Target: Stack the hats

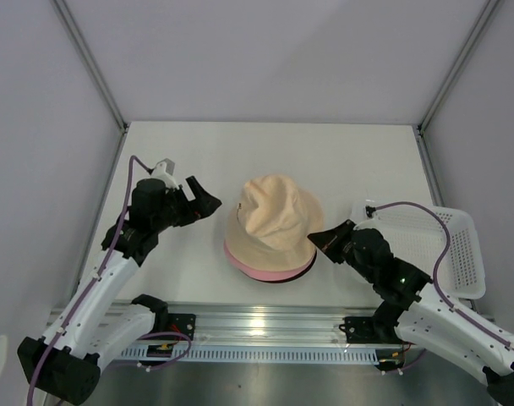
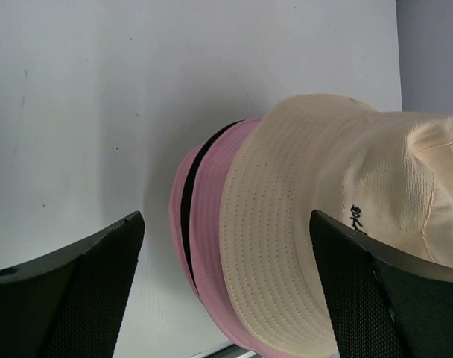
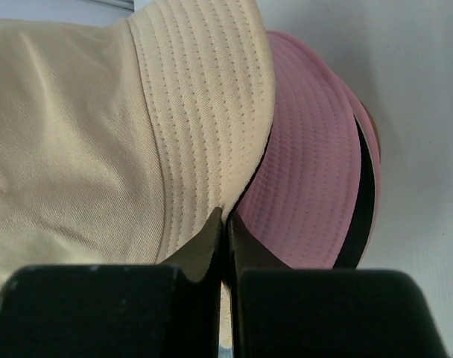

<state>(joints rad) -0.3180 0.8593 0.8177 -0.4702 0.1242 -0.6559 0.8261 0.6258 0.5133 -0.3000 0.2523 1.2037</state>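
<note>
The three hats sit stacked in the middle of the table. The beige hat (image 1: pixel 274 220) is on top, with a small dark stitched mark. The pink hat (image 1: pixel 240 260) shows as a rim below it, and the black hat (image 2: pixel 187 216) is only a thin dark edge under the pink brim. My right gripper (image 1: pixel 314 238) is at the stack's right side, shut on the beige hat's brim (image 3: pixel 204 112), with the pink brim (image 3: pixel 308 171) beside its fingers. My left gripper (image 1: pixel 205 200) is open and empty just left of the stack, with the hats showing between its fingers (image 2: pixel 100 276).
A white perforated basket (image 1: pixel 447 245) stands at the right edge of the table, behind my right arm. The metal rail with the arm bases (image 1: pixel 265 326) runs along the near edge. Grey walls enclose the table on three sides.
</note>
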